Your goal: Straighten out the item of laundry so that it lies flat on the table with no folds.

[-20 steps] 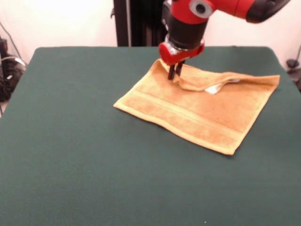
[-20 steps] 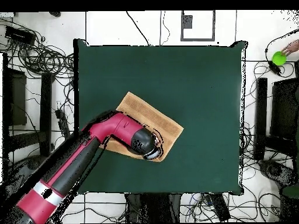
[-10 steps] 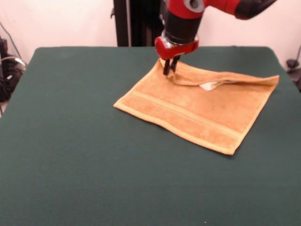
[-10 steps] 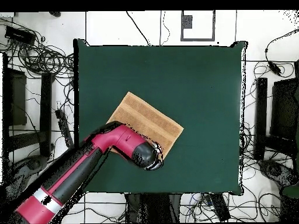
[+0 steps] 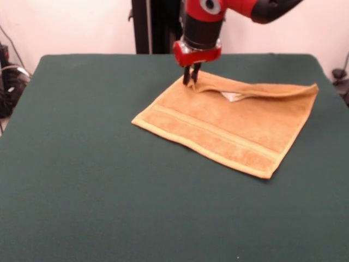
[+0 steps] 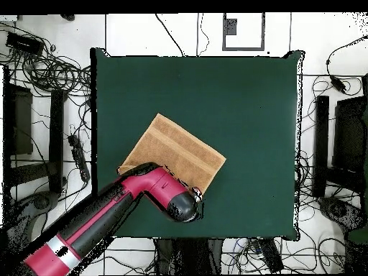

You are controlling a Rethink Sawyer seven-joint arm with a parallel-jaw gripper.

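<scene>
The item of laundry [image 5: 229,128] is an orange-tan towel on the right half of the dark green table [image 5: 82,164]. Its near part lies flat, showing a woven band. Along the far edge a narrow strip is still folded over, and a white label [image 5: 232,96] peeks out from under it. My gripper [image 5: 190,77] is shut on the left end of that folded edge, at the towel's far left corner. From overhead the towel [image 6: 176,147] lies as a slanted square on the table [image 6: 244,108], and the arm's head [image 6: 180,203] covers its lower right corner.
A black post [image 5: 140,26] stands behind the table's far edge. In the overhead view, cables [image 6: 50,68] lie on the floor around the table and dark stands [image 6: 320,147] flank its sides.
The gripper has moved left and toward the far edge in the front view, dragging the folded edge with it. The fold has grown narrower and the towel's right corner has drawn in slightly.
</scene>
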